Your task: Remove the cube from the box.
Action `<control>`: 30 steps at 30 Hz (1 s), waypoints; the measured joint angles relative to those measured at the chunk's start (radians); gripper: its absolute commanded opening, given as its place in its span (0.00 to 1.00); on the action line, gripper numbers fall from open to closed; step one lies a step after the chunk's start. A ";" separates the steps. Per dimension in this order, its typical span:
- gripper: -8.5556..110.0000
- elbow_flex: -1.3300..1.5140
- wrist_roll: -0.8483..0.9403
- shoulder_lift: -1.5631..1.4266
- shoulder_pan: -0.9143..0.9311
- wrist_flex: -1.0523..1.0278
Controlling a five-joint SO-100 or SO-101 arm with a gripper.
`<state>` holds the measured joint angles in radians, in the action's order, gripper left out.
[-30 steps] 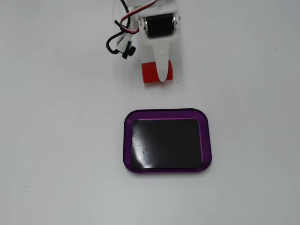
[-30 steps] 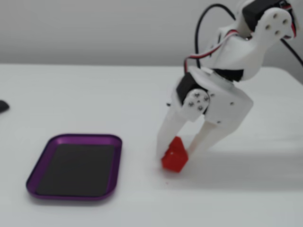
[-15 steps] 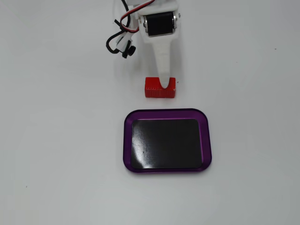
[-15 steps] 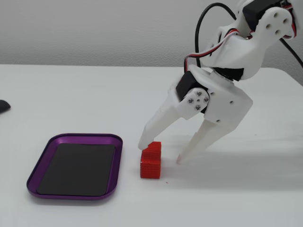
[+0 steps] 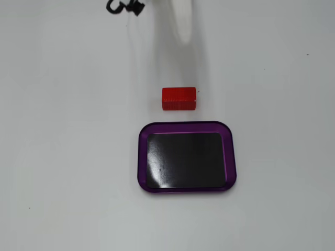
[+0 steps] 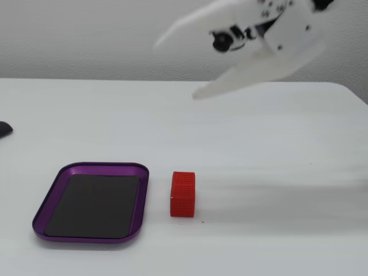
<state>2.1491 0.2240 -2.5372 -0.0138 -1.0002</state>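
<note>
Cube (image 6: 183,194) sits flat on the white table (image 6: 287,149), well below and left of the gripper (image 6: 175,66), just beside the box (image 6: 92,199) and outside it. We note the blurred gripper raised with fingers spread, empty.

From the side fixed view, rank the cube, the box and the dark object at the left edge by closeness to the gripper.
1. Cube, on the table below the raised gripper, beside the box.
2. Box, empty, left of the cube.
3. Dark object, at the far left edge.
</note>
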 measured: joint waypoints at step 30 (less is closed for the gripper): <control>0.25 0.661 -0.249 -0.747 0.172 -0.054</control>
<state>2.8103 -0.0245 -3.2843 0.1580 -1.0538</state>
